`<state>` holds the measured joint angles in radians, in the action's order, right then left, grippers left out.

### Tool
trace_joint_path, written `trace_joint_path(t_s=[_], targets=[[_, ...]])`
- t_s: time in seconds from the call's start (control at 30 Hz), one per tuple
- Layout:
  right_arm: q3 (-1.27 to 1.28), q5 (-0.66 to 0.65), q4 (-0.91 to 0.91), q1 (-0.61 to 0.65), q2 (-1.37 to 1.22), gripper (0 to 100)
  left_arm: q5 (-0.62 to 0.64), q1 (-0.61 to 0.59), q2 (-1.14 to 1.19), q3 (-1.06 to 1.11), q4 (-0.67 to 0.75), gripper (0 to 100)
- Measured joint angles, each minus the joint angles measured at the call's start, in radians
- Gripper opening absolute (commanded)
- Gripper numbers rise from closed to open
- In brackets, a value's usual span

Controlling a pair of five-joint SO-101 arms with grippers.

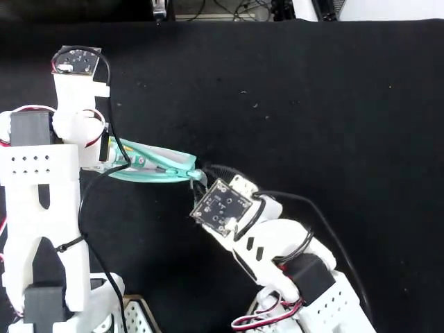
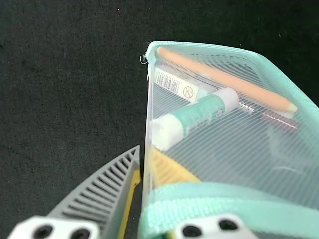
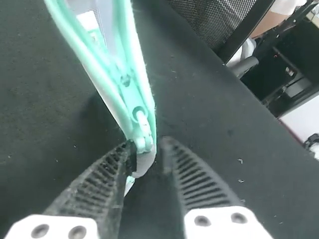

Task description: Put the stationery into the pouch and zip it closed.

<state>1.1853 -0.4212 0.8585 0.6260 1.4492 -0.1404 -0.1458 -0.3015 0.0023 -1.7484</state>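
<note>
High view: pouch between arms; left pincer pinching one end, right pincer spread around zipper pull.

The setting is an indoor robotics workbench in a lab or office room. The table is covered with a matte black fabric sheet that reaches its far edge. Two white plastic arms, the left arm and the right arm, stand side by side at the near edge. Each carries a bare circuit board at the wrist. Exposed red, white and black servo leads run along the joints. A bundle of dark cables lies just beyond the far table edge. The right wrist view shows a black mesh-backed office chair standing beside the table.
</note>
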Motion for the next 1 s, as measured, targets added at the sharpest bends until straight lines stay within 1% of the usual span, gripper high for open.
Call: trace_joint_path(t_s=[0.17,0.5,0.63,0.87,0.93,1.0], targets=[[0.037,0.044,-0.051,0.000,0.000,15.4,0.000,0.000,0.000,0.000,0.000,3],[0.071,0.049,-0.081,0.003,0.000,14.5,0.000,0.000,0.000,0.000,0.000,3],[0.071,0.048,-0.123,0.049,-0.002,14.5,0.000,0.000,0.000,0.000,0.000,3],[0.071,0.049,-0.155,0.055,-0.150,14.2,0.000,0.000,0.000,0.000,0.000,3],[0.071,0.049,-0.155,0.055,-0.180,10.5,0.000,0.000,0.000,0.000,0.000,3],[0.071,0.049,-0.155,0.055,-0.186,4.0,0.000,0.000,0.000,0.000,0.000,3]])
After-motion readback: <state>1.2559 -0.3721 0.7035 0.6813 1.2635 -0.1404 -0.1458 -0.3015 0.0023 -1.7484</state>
